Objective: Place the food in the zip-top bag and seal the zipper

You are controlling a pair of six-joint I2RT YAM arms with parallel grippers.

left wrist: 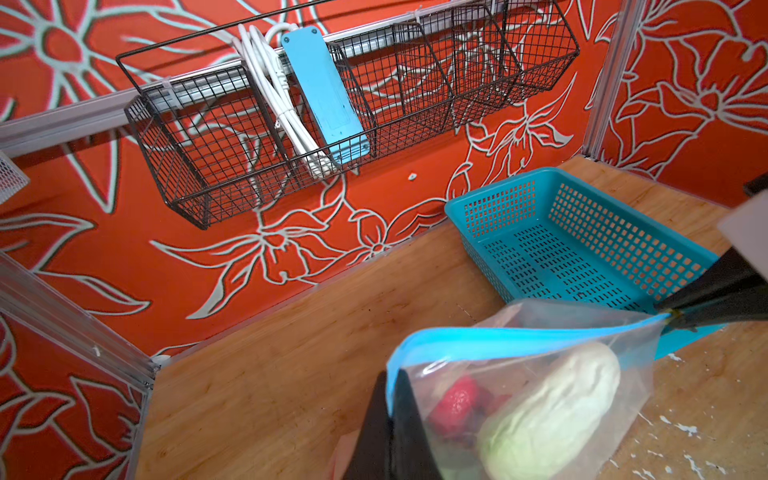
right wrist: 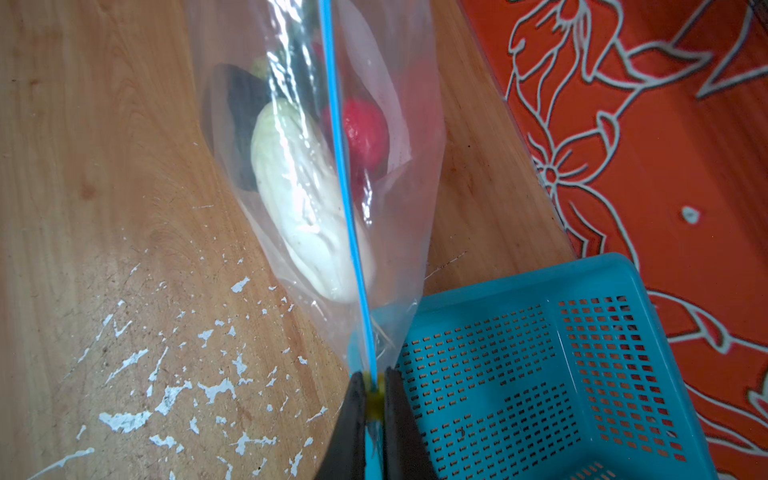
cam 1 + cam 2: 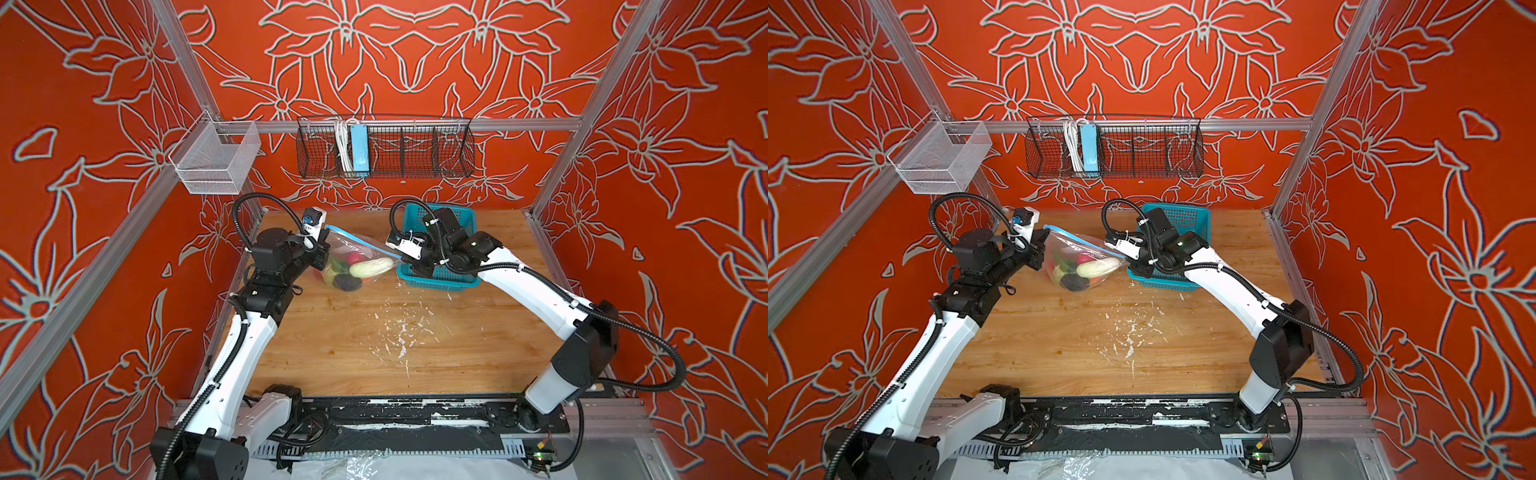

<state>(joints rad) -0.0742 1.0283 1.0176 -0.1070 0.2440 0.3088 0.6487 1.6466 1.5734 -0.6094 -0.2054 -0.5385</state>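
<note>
The clear zip-top bag (image 3: 353,249) (image 3: 1073,249) stands on the wooden table, stretched between my two grippers. Inside lies the food: a white radish (image 3: 371,267) (image 2: 299,199), a red fruit (image 3: 356,258) (image 2: 363,133), a dark avocado (image 3: 348,282) and green pieces. The blue zipper (image 3: 365,242) (image 1: 519,334) (image 2: 345,187) runs taut along the top edge. My left gripper (image 3: 321,255) (image 1: 390,384) is shut on the bag's left end at the zipper. My right gripper (image 3: 402,258) (image 2: 374,388) is shut on the yellow slider tab (image 2: 376,401) at the right end.
A teal perforated basket (image 3: 436,284) (image 1: 582,232) (image 2: 540,374) sits just right of the bag, under my right wrist. On the back wall hangs a black wire basket (image 3: 415,145) holding a light-blue power strip (image 3: 358,149), and on the left wall a white mesh basket (image 3: 216,158). White flecks (image 3: 399,332) mark the table's middle.
</note>
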